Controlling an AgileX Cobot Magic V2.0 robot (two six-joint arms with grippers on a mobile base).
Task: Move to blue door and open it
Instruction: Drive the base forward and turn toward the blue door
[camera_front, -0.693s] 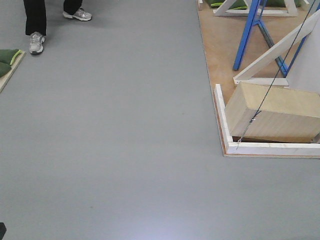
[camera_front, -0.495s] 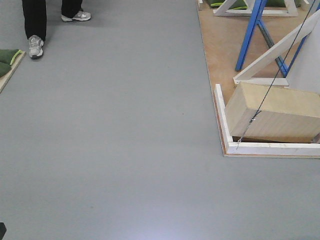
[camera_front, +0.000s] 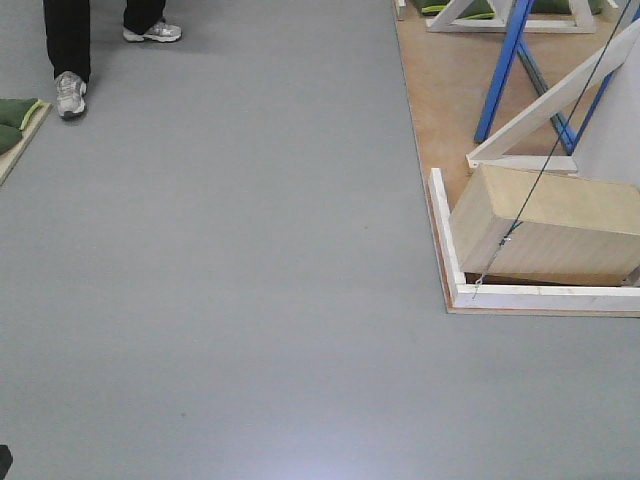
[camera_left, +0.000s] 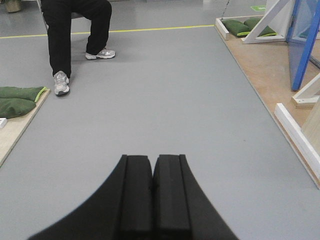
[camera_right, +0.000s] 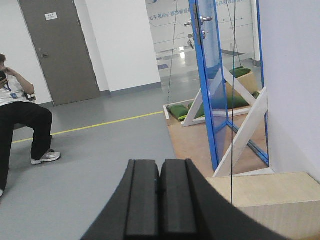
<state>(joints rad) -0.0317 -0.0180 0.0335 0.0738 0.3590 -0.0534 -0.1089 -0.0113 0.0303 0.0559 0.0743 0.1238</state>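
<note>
Slightly displaced since the earlier front view are the blue struts (camera_front: 500, 70), now seen a little further right at the upper right of the frame, while the person's shoes have barely shifted at the upper left. Most of that view is filled by the grey floor (camera_front: 250, 280). The blue door (camera_right: 209, 85) is seen in the right wrist view, upper right of centre, standing upright on the wooden platform (camera_front: 440, 90) and propped by white braces (camera_right: 245, 135); its silver handle (camera_right: 200, 21) is found near the top edge. A pale wooden box (camera_front: 550, 225) is set in the platform's near corner, at the right of the front view, and is crossed by a thin black cord (camera_front: 550, 150). A seated person (camera_right: 20, 110) is shown at the left edge of the right wrist view. The left gripper (camera_left: 152, 165) and the right gripper (camera_right: 160, 170) are each seen clenched, pads pressed together with nothing between. Green cushions (camera_left: 17, 100) are laid at the left edge of the left wrist view.
</note>
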